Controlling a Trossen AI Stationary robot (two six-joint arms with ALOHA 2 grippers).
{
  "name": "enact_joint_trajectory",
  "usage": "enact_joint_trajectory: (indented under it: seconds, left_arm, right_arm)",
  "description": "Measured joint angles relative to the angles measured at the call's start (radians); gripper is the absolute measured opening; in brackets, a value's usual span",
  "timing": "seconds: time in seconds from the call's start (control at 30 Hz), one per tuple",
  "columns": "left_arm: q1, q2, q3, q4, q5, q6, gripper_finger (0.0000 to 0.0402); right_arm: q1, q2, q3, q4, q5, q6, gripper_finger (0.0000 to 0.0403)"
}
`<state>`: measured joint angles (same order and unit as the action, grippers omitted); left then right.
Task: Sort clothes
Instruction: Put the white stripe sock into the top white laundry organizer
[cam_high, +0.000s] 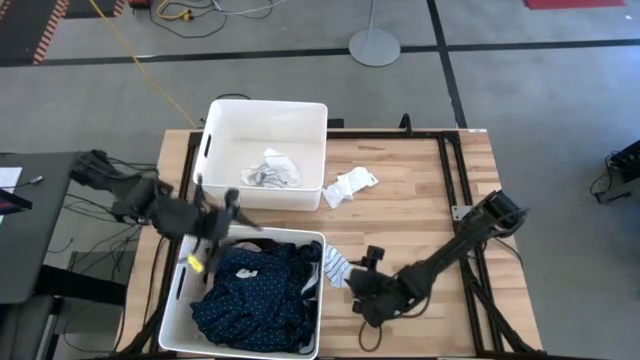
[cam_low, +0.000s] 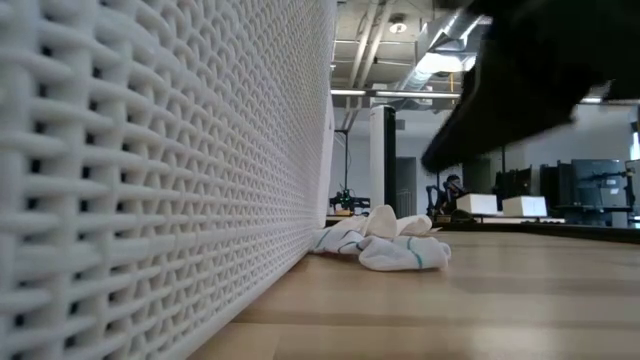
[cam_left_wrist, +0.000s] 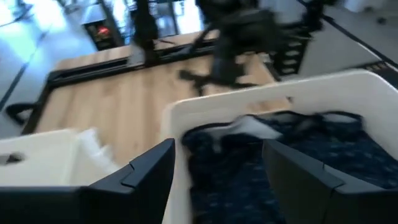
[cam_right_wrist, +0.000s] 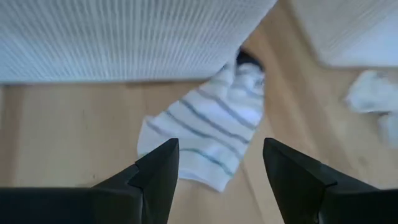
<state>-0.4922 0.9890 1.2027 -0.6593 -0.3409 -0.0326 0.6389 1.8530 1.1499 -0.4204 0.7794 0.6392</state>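
Striped sock (cam_right_wrist: 202, 134) lies on the worktop (cam_high: 410, 215) beside the near bin (cam_high: 180, 300), right gripper (cam_right_wrist: 217, 180) spread wide just short of it, seemingly to pick it. Left gripper (cam_left_wrist: 214, 180) hovers wide over that bin's navy clothes (cam_high: 255, 290).

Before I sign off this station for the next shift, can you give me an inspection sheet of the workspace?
Surface: wooden table, bare around the bins.
Job's things: navy dotted piece fills the near bin; white socks in the far bin; striped sock and white sock loose on the table.
Clutter: nothing seen.
Grippers: left tool open over the near bin's edge; right tool open, above the striped sock.
Cables: yellow cable on the floor.
Surroundings: round stand base.
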Motion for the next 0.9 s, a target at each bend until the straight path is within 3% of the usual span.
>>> enact_joint_trajectory:
  seconds: [0.2, 0.33, 0.47, 0.6, 0.73, 0.9]
  left_arm:
    - [-0.208, 0.099, -0.041, 0.109, -0.131, 0.021, 0.0235]
    - [-0.314, 0.167, -0.083, 0.256, -0.199, 0.076, 0.0235]
    - [-0.375, 0.232, -0.096, 0.370, -0.240, 0.118, 0.0235]
    - [-0.416, 0.289, -0.096, 0.468, -0.267, 0.175, 0.0235]
    - [-0.442, 0.330, -0.096, 0.580, -0.268, 0.270, 0.0235]
    - [-0.456, 0.346, -0.096, 0.640, -0.268, 0.315, 0.0235]
  right_arm:
    - [-0.081, 0.001, -0.144, 0.314, -0.139, -0.102, 0.0250]
    - [-0.129, 0.001, -0.200, 0.471, -0.174, -0.182, 0.0250]
    - [-0.171, 0.001, -0.232, 0.473, -0.188, -0.199, 0.0249]
    - [-0.206, 0.032, -0.243, 0.504, -0.282, -0.207, 0.0248]
    - [-0.210, 0.101, -0.238, 0.608, -0.308, -0.225, 0.0246]
    - [-0.205, 0.156, -0.225, 0.605, -0.298, -0.179, 0.0201]
